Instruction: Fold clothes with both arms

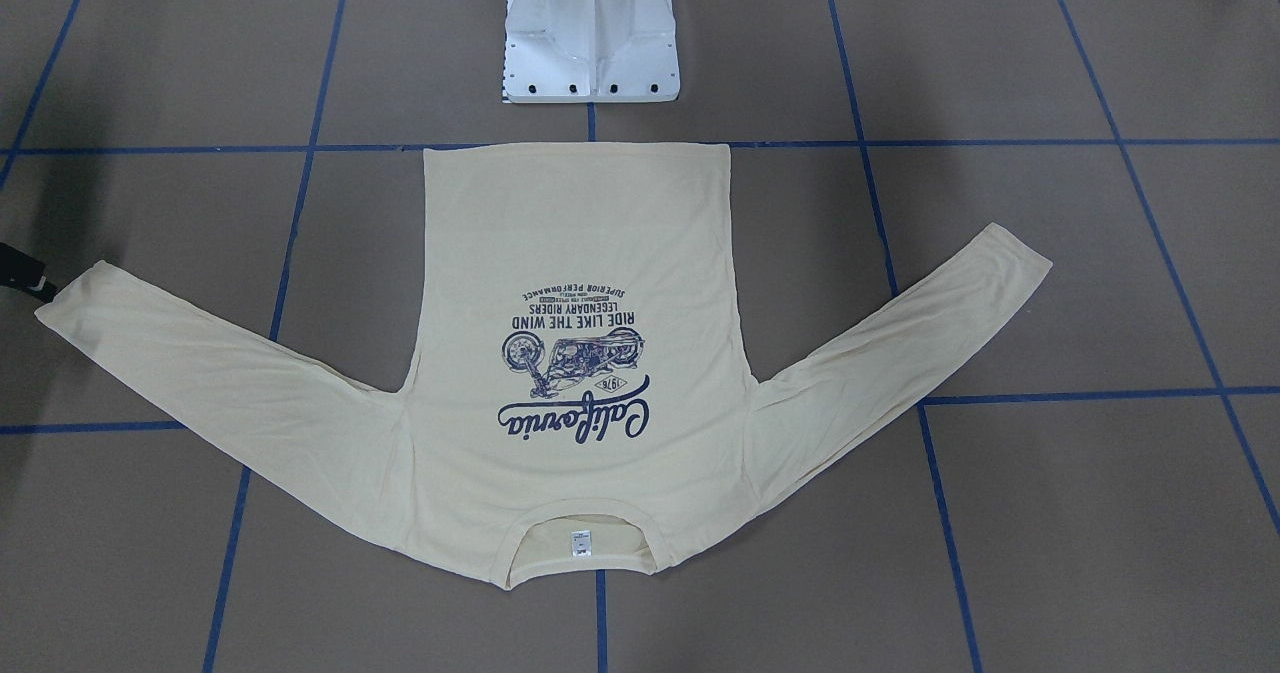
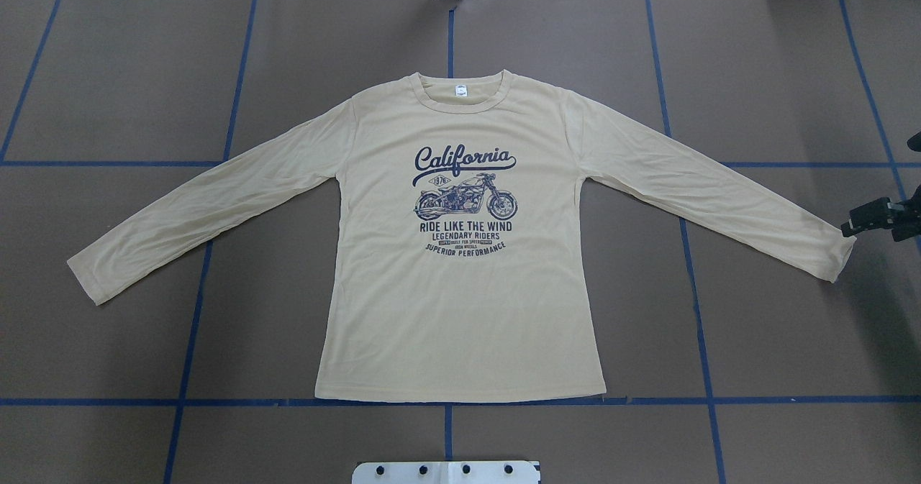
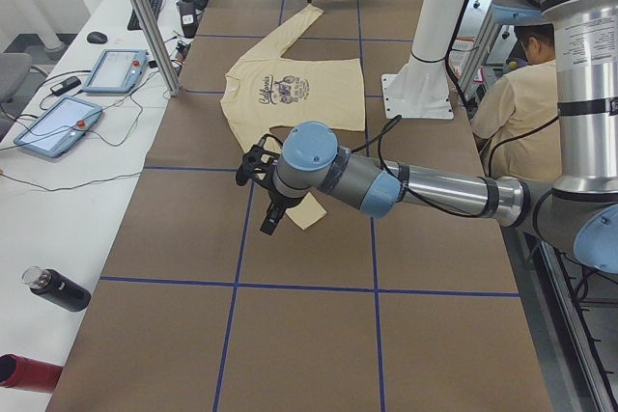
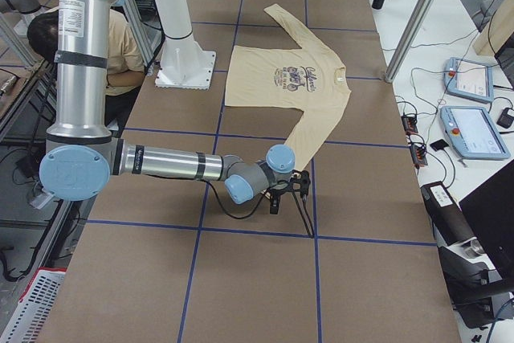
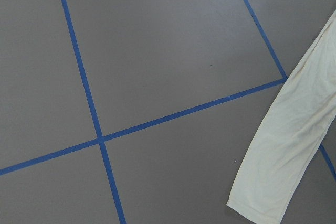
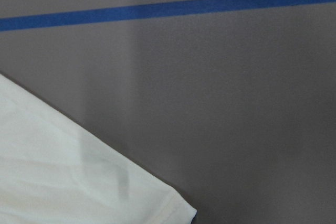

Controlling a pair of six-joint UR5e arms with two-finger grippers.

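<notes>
The pale cream-yellow long-sleeved T-shirt [image 2: 460, 311] of thin fabric lies flat, print up, in the middle of the brown tabletop [image 2: 108, 74] with blue tape lines [image 2: 108, 163], sleeves spread to both sides; the black two-finger right gripper [image 2: 853, 225] is just beside one cuff, the left gripper [image 3: 267, 214] near the other cuff; for both the jaws are wide apart. The cloth is smooth, with small soft wrinkles on the sleeves.

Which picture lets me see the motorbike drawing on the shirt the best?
The overhead exterior view: the motorbike drawing sits upright, large and readable. The front-facing view shows it upside down. Both side views show it small and slanted. The wrist cameras catch only a sleeve end each, no drawing.
</notes>
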